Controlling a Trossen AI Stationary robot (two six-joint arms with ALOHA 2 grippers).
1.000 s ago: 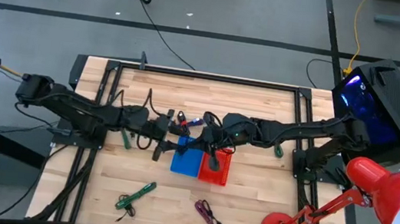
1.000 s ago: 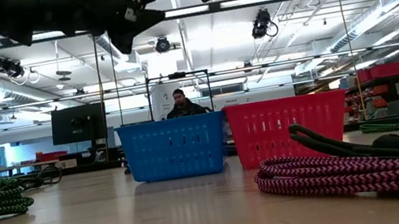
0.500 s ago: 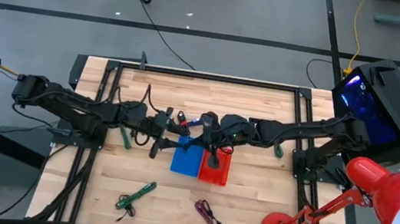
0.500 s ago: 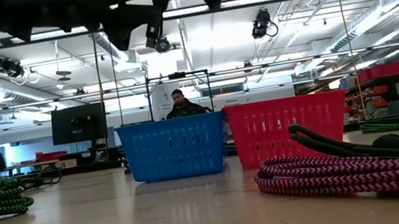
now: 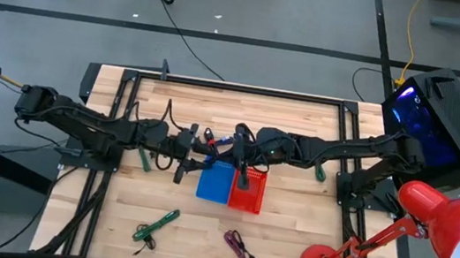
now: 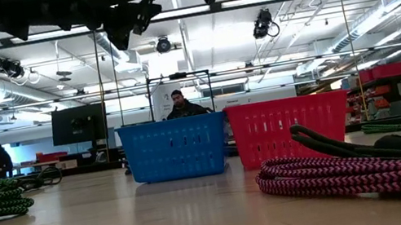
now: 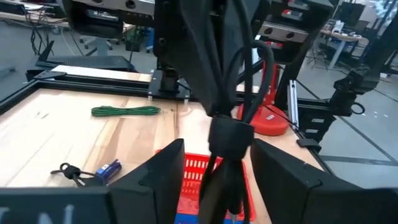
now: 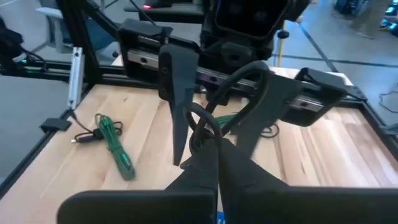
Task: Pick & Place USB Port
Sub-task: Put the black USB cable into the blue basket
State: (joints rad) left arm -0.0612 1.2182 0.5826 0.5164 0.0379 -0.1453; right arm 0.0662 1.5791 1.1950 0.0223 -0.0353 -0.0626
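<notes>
Black cable bundle (image 7: pixel 227 134) pinched in my right gripper (image 8: pixel 208 146), hanging above back edge of blue basket. Left gripper (image 7: pixel 214 180) fingers spread around it. Handover step, I judge. Next: left closes, right releases.

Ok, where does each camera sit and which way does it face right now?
High: overhead, straight down on the table; both arms meet above the blue basket and red basket.
Low: at table height, level across to both baskets; arms along the top edge.
Left wrist: looks past the left gripper, open around the black cable.
Right wrist: looks past the right gripper, shut on that cable.
Shared: both wrist views show the cable.
</notes>
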